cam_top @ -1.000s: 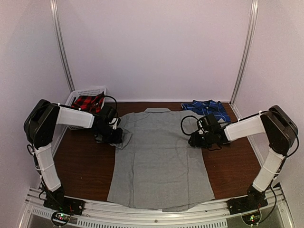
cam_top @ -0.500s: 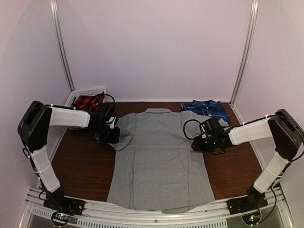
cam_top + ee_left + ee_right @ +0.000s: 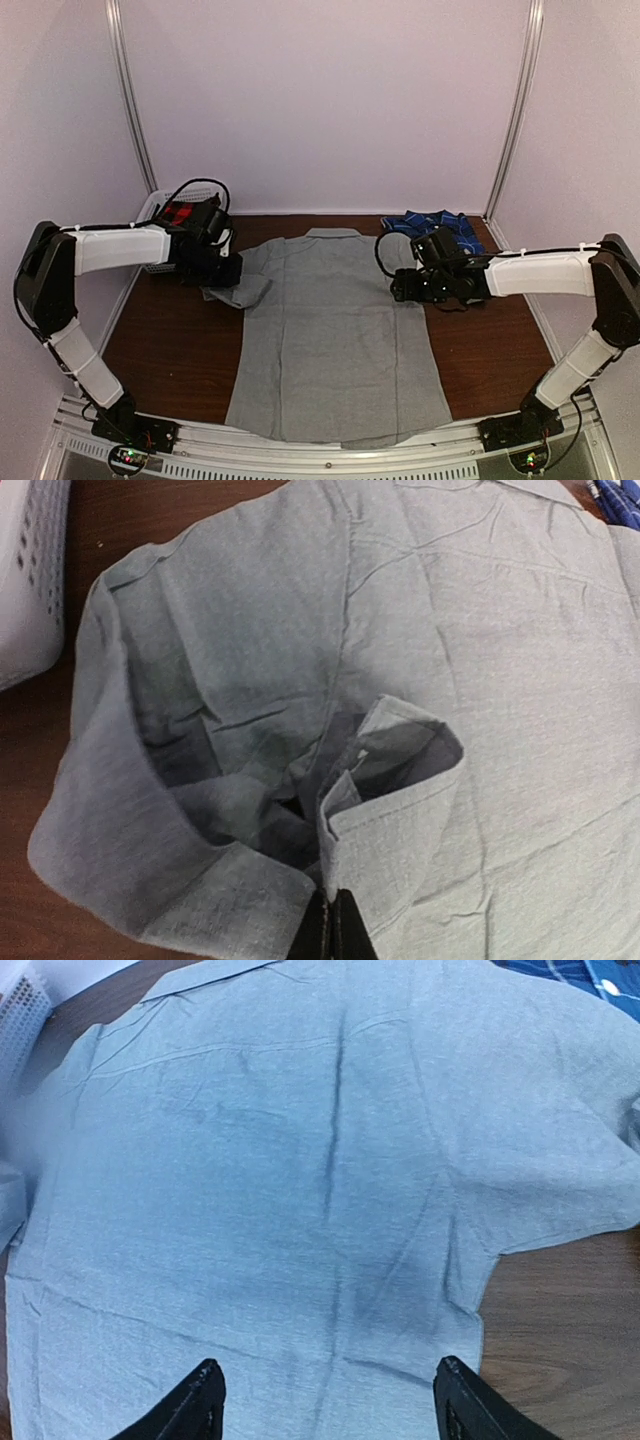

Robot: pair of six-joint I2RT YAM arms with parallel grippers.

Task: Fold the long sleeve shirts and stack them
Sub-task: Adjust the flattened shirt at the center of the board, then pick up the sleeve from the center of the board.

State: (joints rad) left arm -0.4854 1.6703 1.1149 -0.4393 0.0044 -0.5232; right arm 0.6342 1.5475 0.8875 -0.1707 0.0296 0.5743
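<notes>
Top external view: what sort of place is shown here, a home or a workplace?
Probably a robot test booth, not a home: bare white walls with metal rails, two arms mounted at a dark table, one grey shirt spread out.

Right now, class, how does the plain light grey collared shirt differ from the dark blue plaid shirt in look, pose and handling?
The plain light grey collared shirt is one colour; the dark blue plaid shirt has thin white lines. The grey one lies spread mid-table; the plaid one sits bunched at the far right corner. The left gripper pinches the grey shirt's fabric; none holds the plaid. Both rest on the brown table.
</notes>
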